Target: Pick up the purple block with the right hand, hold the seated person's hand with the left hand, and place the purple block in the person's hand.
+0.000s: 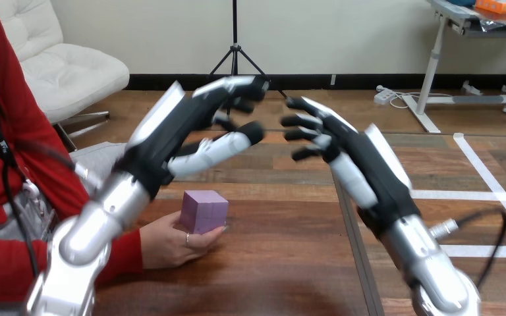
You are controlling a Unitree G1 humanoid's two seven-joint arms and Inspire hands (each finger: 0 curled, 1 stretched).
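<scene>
The purple cube block [204, 210] sits in the person's hand [170, 241] on the wooden table [290, 263]. My left hand [188, 125] and right hand [350, 148] hover above, loosely open and empty.

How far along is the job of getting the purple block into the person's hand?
It looks essentially finished. Done: the purple block sits in the person's hand, which rests on the table. In hand: nothing; the left hand and right hand hover open above the table, apart from the block and the person. Left: probably only lowering the arms.
</scene>
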